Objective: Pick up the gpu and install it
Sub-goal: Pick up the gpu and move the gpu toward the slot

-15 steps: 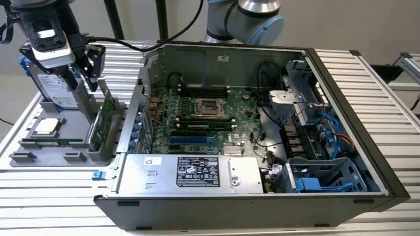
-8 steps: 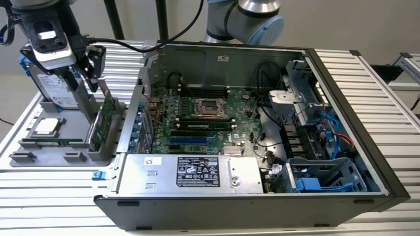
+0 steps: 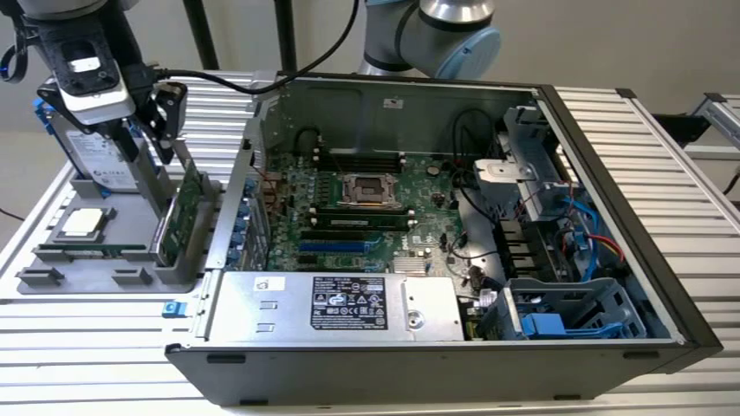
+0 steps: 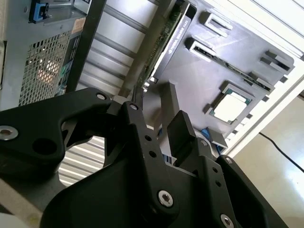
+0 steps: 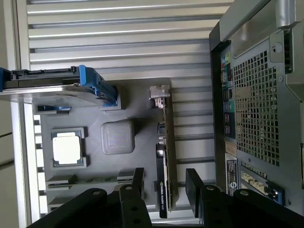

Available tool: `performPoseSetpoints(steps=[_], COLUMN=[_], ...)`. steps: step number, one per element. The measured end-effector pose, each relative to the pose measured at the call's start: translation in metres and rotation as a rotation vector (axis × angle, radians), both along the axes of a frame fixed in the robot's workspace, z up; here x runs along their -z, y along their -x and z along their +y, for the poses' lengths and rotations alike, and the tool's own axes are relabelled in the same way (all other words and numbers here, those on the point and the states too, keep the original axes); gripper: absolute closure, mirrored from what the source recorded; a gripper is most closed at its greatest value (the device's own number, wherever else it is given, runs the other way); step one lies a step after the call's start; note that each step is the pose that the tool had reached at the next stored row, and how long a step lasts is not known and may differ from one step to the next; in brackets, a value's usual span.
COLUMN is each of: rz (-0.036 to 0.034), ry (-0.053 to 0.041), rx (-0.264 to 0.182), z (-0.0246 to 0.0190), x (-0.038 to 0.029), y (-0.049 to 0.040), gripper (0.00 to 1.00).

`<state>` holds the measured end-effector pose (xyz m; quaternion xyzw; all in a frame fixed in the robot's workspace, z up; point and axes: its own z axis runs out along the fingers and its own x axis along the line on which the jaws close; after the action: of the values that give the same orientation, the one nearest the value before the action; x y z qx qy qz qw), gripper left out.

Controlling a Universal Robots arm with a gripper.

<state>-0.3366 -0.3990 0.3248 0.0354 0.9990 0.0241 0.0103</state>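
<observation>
The gpu (image 3: 183, 215) stands on edge in a slot of the grey holder tray (image 3: 69, 282), at the exterior view's left beside the open computer case (image 3: 463, 347). In the first wrist view the gpu (image 5: 167, 142) is edge-on, its silver bracket (image 5: 159, 92) at the far end. My gripper (image 3: 148, 143) hangs open just above the card. Its fingers (image 5: 137, 178) stand on either side of the card's near end, apart from it. The gripper (image 5: 166, 183) holds nothing. In the second wrist view the gripper (image 4: 154, 118) lines up with the card's green edge (image 4: 164, 42).
On the same tray a silver hard drive in a blue frame (image 3: 99, 156) stands upright behind the gripper, and a processor chip (image 3: 81, 224) lies flat. The case's metal wall (image 5: 256, 118) rises close beside the card. The motherboard (image 3: 359, 217) lies exposed inside the case.
</observation>
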Motion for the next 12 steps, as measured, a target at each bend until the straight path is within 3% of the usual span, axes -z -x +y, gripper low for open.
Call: performPoseSetpoints(steps=[12], rz=[0.0001], ry=[0.0001], rx=[0.000], z=[0.0000], x=[0.0037], y=[-0.0002], gripper=[0.00])
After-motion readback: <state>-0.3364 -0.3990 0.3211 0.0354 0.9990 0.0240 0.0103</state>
